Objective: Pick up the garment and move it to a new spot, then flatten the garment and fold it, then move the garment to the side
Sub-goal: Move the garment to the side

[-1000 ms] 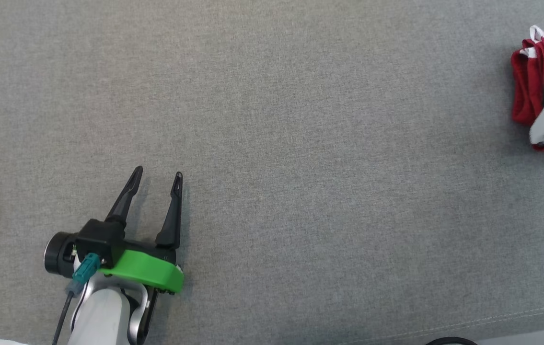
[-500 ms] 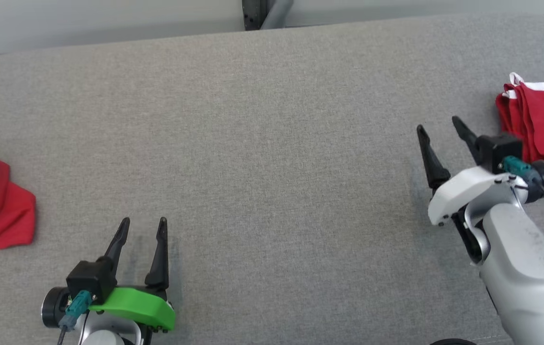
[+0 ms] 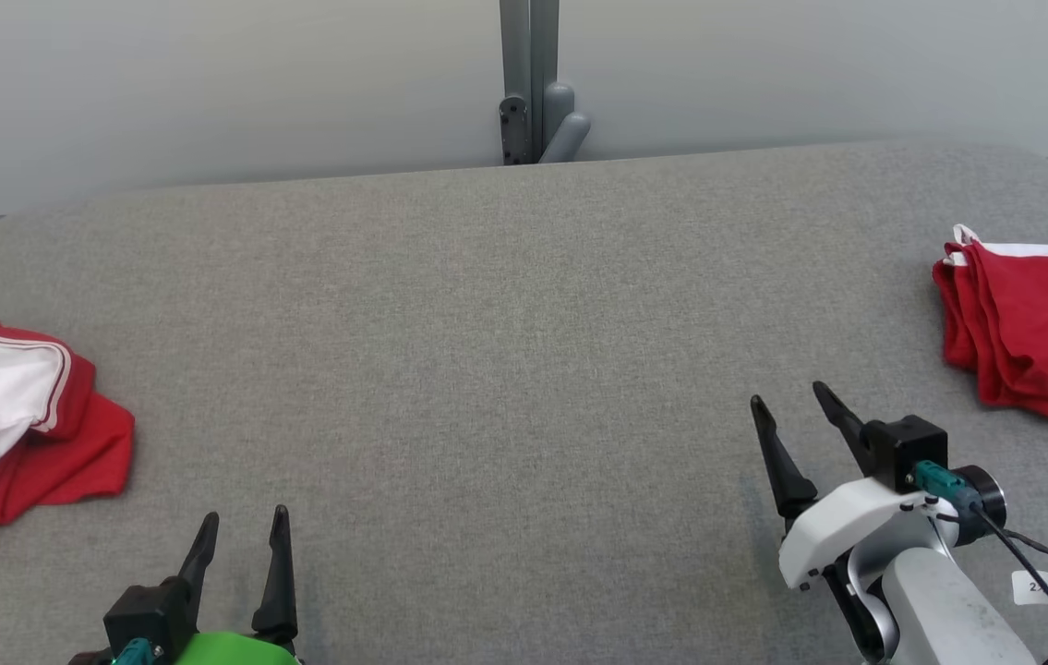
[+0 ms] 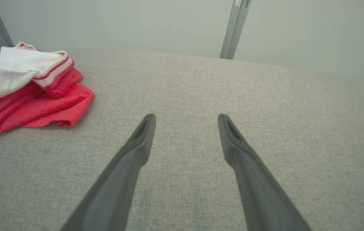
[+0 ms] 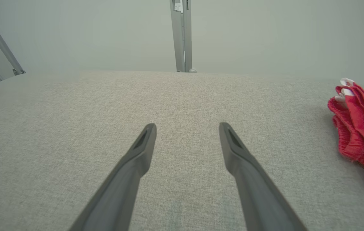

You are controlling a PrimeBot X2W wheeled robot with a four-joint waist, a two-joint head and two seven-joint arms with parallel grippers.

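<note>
Far to the left of the grey post (image 3: 528,83) that stands behind the table (image 3: 524,351), and nearer to me than it, lies the crumpled garment (image 3: 16,434): a red heap with a white, red-trimmed part on top, resting at the table's left edge. I judge this to be the piece the pick-up concerns, since it is neither flat nor folded. Its long axis seems to run from the far side toward me, along that edge, with one red lobe poking out toward the post's side.

Next, left of the post and close to my body, is my left pincer (image 3: 245,513). Its two dark fingers stand apart, released, with nothing between them, tips pointing away from me. The heap lies to the left of these fingers and a little beyond them, not touching. My left wrist view has it at the upper left, clear of both fingers. So the left arm is much the nearer one, and the reach, as I judge it, must swing leftward rather than straight ahead.

Right of the post, near me, my right pincer (image 3: 787,394) is released too and holds nothing, its fingers slanting back toward the post. Farther right, well apart from it, the folded garment (image 3: 1027,342) lies at the table's right edge, red with a white band at its far end. It looks already set aside.
</note>
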